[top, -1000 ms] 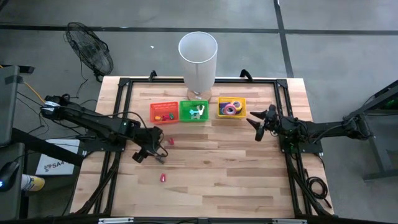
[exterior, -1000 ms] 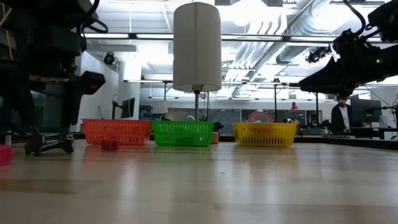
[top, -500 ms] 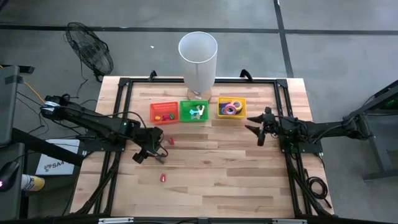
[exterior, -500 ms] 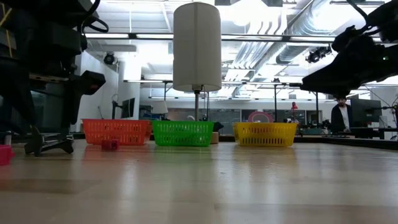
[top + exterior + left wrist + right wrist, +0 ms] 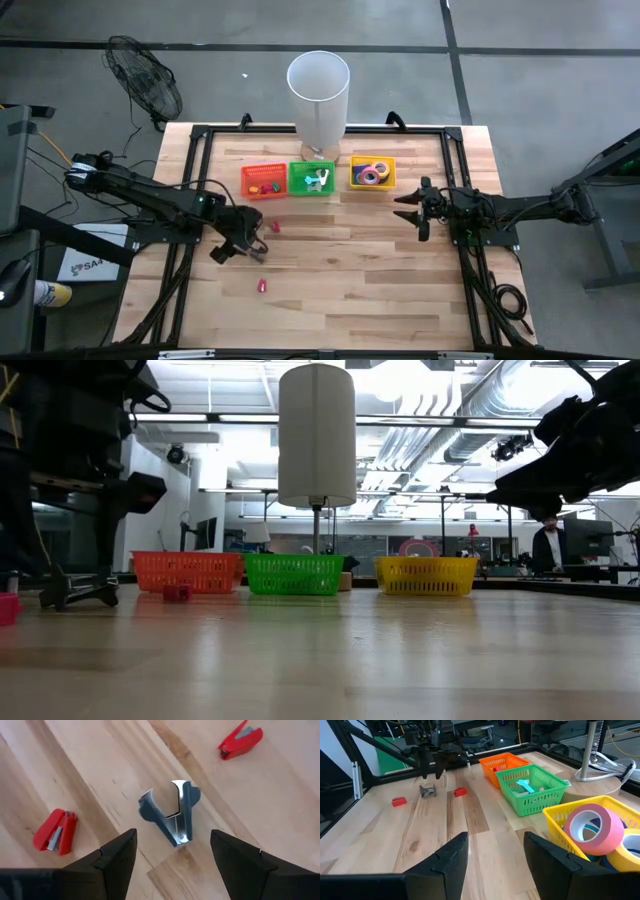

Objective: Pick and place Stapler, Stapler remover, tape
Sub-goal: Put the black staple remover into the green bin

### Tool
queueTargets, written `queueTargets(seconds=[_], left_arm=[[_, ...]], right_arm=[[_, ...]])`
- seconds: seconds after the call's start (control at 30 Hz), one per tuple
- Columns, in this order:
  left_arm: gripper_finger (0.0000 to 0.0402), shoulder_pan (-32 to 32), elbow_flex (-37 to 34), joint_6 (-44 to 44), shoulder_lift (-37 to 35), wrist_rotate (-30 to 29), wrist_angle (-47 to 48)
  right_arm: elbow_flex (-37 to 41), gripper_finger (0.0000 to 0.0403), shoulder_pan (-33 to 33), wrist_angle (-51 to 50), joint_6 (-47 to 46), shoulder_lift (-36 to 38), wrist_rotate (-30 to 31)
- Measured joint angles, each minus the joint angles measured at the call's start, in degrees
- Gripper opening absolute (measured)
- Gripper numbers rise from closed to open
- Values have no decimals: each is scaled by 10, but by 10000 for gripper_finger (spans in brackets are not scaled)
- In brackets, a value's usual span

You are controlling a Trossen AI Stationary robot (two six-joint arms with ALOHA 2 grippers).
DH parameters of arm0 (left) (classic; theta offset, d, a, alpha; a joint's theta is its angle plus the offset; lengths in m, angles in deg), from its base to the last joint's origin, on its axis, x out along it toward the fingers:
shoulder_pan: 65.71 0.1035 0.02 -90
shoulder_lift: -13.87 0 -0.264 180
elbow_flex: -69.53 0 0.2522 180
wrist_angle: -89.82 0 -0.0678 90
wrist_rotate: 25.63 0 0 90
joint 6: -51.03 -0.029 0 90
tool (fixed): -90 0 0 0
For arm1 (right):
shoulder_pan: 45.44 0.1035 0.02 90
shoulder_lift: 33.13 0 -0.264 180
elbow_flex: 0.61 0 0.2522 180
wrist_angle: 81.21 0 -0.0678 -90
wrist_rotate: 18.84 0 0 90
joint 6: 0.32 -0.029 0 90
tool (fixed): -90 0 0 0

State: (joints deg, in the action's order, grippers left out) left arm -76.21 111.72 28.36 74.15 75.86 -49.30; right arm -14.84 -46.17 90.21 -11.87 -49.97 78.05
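**Left end effector above the stapler remover; right end effector withdrawn from the yellow basket**

Left end effector (image 5: 240,240): fingers spread wide, poised over the grey stapler remover (image 5: 171,813) on the desk (image 5: 350,280); shifted slightly nearer than a second ago. One red stapler (image 5: 55,832) and another red stapler (image 5: 240,743) flanking the remover, apart from it. Right end effector (image 5: 415,207): fingers partly apart, holding nothing, pulled back right of its earlier raised pose beside the yellow basket (image 5: 354,181). Tape (image 5: 592,829) rolls in the yellow basket; green basket (image 5: 312,190) and orange basket (image 5: 264,190) in a row to its left, unchanged.
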Motion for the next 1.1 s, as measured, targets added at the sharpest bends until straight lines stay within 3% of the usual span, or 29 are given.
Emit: queueTargets(seconds=[0.27,0.67,1.1], left_arm=[[250,0,0,16,21,-30,-3],[250,0,-1,43,104,9,-33],[250,0,2,66,162,-4,-103]], right_arm=[[0,183,0,0,0,0,0],[0,183,0,0,0,0,0],[0,183,0,0,0,0,0]])
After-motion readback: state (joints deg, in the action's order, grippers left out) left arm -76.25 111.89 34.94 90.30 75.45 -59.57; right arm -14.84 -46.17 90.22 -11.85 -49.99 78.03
